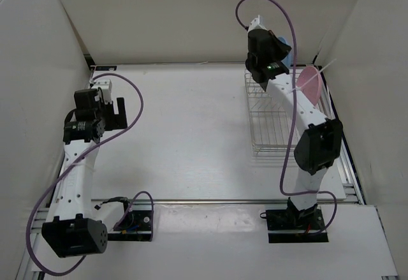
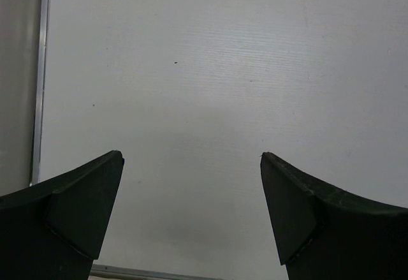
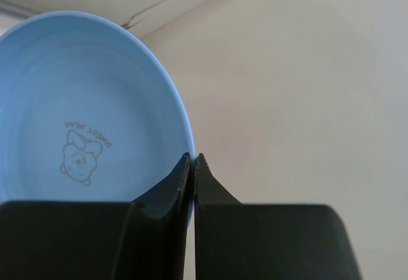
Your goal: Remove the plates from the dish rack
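Pinching the rim of the round light-blue plastic plate (image 3: 83, 114) with the right gripper (image 3: 193, 159) closed tight, at the far end of the rectangular silver wire dish rack (image 1: 271, 125), near the round pink plastic plate (image 1: 310, 81) standing on edge, with the left gripper (image 2: 191, 160) wide open and empty above the white table (image 2: 223, 69).

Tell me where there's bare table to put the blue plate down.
Free: the wide bare table between the left hand and the dish rack. Crowded: the far right, with the rack, pink plate and right hand gripping the blue plate.
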`<state>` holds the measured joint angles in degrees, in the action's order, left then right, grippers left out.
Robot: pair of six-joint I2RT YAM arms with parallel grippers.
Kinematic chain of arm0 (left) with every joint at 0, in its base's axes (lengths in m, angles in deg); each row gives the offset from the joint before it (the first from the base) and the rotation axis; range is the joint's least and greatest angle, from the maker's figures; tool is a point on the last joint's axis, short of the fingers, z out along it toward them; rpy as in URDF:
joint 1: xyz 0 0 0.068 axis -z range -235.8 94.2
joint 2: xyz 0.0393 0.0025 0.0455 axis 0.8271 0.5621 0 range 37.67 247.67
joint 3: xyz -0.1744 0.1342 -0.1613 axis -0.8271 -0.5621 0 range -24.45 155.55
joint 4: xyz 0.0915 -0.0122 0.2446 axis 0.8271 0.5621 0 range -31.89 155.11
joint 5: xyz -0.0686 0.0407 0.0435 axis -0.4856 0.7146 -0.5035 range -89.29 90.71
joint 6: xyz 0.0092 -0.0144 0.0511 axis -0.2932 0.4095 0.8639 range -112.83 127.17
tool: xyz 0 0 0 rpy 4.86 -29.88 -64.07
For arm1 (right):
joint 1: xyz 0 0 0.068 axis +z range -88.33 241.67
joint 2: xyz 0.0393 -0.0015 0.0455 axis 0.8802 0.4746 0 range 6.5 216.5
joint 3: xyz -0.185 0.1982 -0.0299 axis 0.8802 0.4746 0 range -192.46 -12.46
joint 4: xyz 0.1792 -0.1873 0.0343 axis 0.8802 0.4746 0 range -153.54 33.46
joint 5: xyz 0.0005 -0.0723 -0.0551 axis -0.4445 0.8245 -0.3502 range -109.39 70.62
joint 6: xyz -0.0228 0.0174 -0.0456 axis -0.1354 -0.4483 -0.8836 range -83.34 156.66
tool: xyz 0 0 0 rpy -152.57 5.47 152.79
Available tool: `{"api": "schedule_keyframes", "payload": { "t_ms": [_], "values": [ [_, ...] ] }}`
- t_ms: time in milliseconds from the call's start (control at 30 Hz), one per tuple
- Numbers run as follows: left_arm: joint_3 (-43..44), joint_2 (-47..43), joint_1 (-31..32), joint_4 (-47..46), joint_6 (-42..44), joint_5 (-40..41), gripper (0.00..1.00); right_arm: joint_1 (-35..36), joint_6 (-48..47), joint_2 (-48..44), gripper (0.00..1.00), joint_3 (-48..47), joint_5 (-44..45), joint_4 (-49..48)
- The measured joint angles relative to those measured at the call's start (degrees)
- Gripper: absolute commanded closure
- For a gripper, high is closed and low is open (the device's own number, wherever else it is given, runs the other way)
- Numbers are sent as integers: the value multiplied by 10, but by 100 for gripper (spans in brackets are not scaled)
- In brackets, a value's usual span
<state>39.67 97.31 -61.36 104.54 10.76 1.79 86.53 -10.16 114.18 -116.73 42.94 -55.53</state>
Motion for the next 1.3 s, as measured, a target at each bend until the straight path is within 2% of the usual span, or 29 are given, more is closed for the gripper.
{"api": "schedule_keyframes", "payload": {
  "t_ms": [133,233,367,467,633,833,967,1033,1267,1300],
  "values": [
    [19,52,4,-5,0,-15,0,12,82,-73,100,-24,-26,85],
    [54,99,25,-7,1,-60,0,15,180,-149,100,-39,-145,186],
    [108,156,87,-7,9,-148,0,15,275,-283,100,45,-312,246],
    [144,195,155,-13,12,-210,0,16,311,-333,100,110,-410,262],
    [227,265,252,-13,13,-294,0,16,335,-312,100,161,-504,290],
    [301,329,318,-7,13,-342,0,17,344,-290,100,158,-550,310],
    [306,349,338,-5,12,-352,0,15,344,-290,100,149,-575,310],
    [309,360,340,-5,10,-354,5,13,344,-292,100,148,-589,311],
    [358,400,343,-3,3,-363,10,10,344,-302,100,148,-622,311],
    [365,403,344,-2,3,-363,14,10,344,-303,100,148,-625,311]
  ]
}}
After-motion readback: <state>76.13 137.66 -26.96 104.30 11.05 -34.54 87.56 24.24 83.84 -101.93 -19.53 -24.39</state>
